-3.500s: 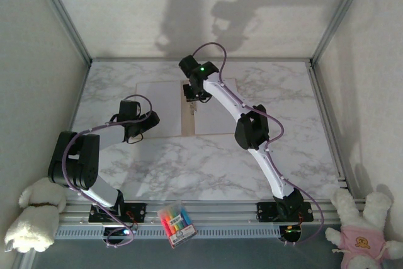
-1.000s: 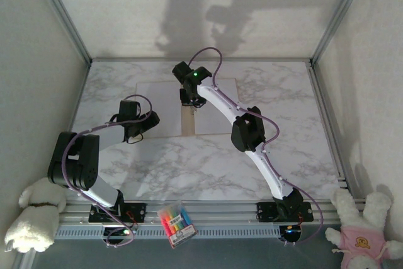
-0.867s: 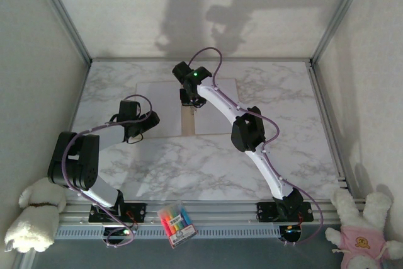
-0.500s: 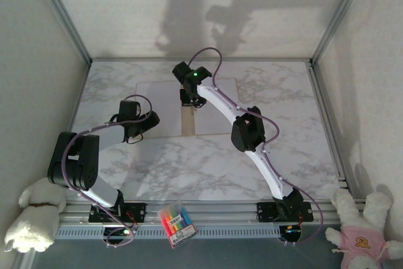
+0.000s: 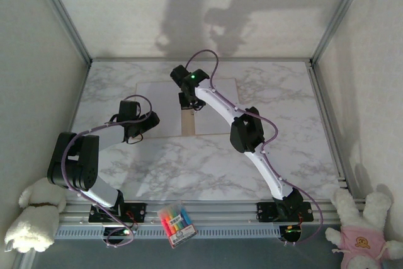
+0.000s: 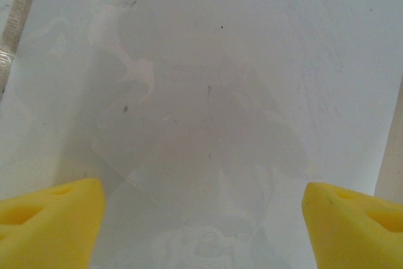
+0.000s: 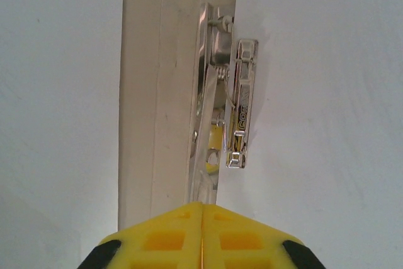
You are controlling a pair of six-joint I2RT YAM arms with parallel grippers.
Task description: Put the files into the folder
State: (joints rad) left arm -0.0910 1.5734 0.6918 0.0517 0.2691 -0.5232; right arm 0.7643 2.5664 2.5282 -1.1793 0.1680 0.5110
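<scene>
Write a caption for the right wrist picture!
Right end effector, shut, near shiny metal clip on tan cardboard folder between white paper sheets.

Just ahead of the right gripper (image 7: 201, 234), whose tips are matt yellow plastic with moulded square recesses, the folder (image 7: 157, 80) shows as a strip of matt tan card, smooth, with faint lengthwise creases. On its edge sits a clip (image 7: 221, 92) of polished metal, mirror-bright with yellow glints. To either side of the jaws the files (image 7: 327, 92) are plain white paper, matt and smooth. Between the left gripper's (image 6: 201, 237) dull yellow pads (image 6: 47, 225) lies a matt white surface (image 6: 208, 92), faintly grey-mottled; paper or table, I cannot tell. The table (image 5: 289, 111) has a white-grey marble look. The arms (image 5: 217, 102) are smooth white and black plastic.
</scene>
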